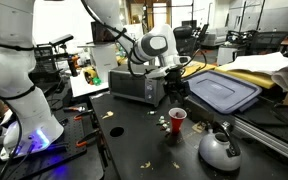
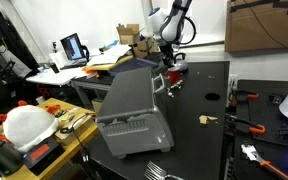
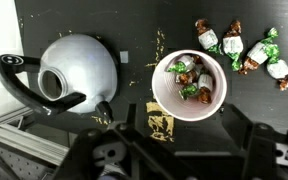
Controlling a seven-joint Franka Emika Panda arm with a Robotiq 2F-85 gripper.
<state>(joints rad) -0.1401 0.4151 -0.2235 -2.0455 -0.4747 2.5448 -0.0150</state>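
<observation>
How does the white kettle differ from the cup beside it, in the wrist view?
The kettle is bigger and dome-shaped; the cup is smaller and wide-mouthed. The kettle has a black handle; the cup has none. The cup holds wrapped candies; the kettle's small opening is dark. Both stand upright on the black table.

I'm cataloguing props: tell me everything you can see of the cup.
The cup is small and round, red outside in an exterior view, white inside, seemingly plastic or paper. It stands upright on the dark table, between the kettle and loose candies, touching neither, and holds a few wrapped candies. Nothing grips it.
</observation>
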